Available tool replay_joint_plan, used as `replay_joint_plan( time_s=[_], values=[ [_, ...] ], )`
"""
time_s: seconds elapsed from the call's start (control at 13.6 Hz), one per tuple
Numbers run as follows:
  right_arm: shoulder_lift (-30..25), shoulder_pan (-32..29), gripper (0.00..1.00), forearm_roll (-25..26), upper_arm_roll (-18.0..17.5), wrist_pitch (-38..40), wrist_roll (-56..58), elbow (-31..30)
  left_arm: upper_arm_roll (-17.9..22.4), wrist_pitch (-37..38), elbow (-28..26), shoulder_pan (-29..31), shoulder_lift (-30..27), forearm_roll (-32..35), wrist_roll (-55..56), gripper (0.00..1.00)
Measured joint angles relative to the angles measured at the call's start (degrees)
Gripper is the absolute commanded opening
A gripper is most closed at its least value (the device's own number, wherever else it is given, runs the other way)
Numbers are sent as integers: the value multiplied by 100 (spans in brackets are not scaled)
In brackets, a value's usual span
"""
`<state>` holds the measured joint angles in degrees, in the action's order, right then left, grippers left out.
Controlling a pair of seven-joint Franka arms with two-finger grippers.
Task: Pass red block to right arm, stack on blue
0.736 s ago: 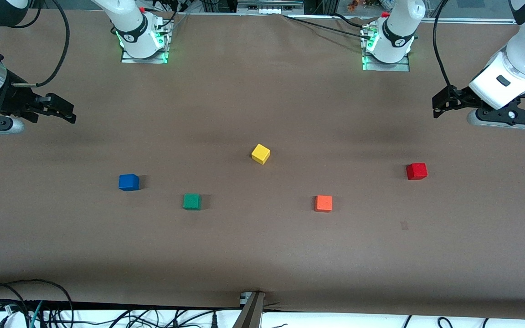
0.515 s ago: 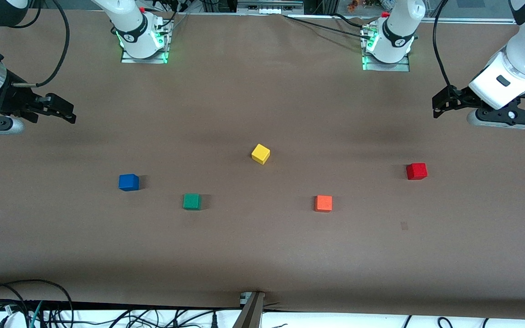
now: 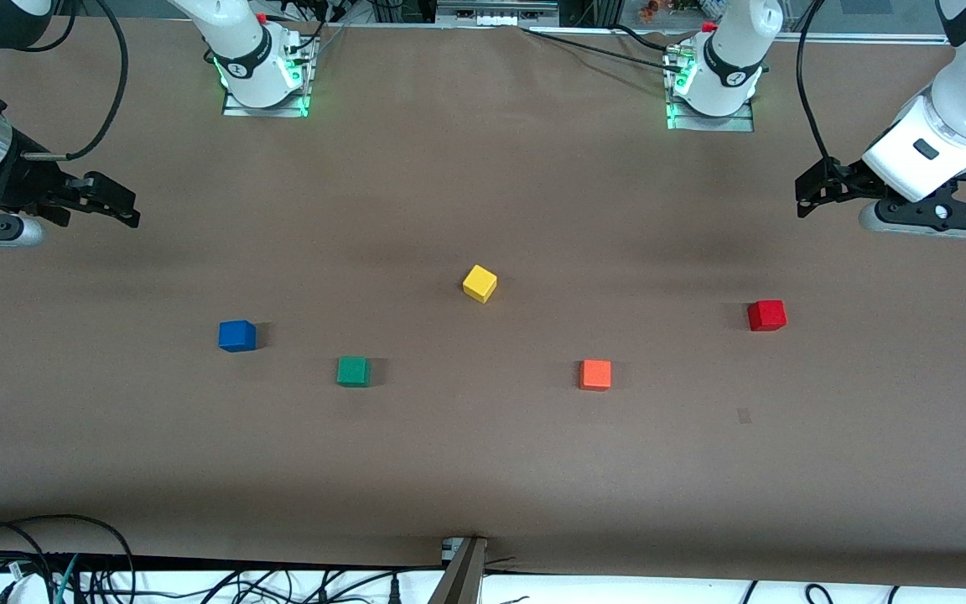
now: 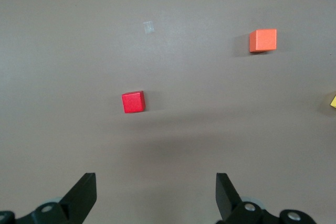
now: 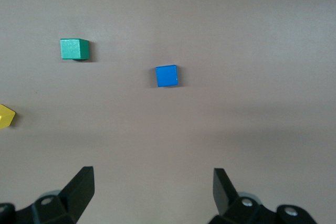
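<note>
**a:** where are we on the handover?

**b:** nothing done yet, as i read it. the red block [image 3: 766,315] sits on the table [image 3: 483,470] toward the left arm's end, untouched. the blue block [image 3: 237,335] sits toward the right arm's end, nothing on it. so the pick, the pass and the stack are all left.

**a:** and your grippers?

**b:** the left gripper [image 3: 810,191] hangs in the air over bare table at its own end, fingers [image 4: 84,195] spread wide, nothing between them. its wrist view shows the red block out ahead of the fingers, well apart from them. the right gripper [image 3: 118,210] hangs over its end the same way, fingers [image 5: 81,187] wide and empty, the blue block ahead of it. i'd call the right arm waiting.

**a:** anything in the way?

**b:** the orange block [image 3: 595,374] is nearer the front camera than the red one and well apart from it. the yellow block [image 3: 480,283] is mid-table, and the green block [image 3: 353,371] lies near the blue but not touching.

**a:** what can't you see?

**b:** both arms are cut off at the front view's edges. the yellow block is clipped in both wrist views. there's a small pale mark [image 3: 744,415] on the table near the red block; i can't tell what it is.
</note>
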<state>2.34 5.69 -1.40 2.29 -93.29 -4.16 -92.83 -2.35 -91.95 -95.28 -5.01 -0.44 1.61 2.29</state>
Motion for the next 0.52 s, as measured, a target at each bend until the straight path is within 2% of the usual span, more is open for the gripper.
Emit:
replay_joint_plan(
  time_s=[0.37,0.52],
  values=[
    [0,28,100,0,-1,-1,0,1,24,370,0,41,113,0,0,100],
    [0,35,100,-1,-1,-2,0,3,77,416,-13,60,366,0,0,100]
  ],
)
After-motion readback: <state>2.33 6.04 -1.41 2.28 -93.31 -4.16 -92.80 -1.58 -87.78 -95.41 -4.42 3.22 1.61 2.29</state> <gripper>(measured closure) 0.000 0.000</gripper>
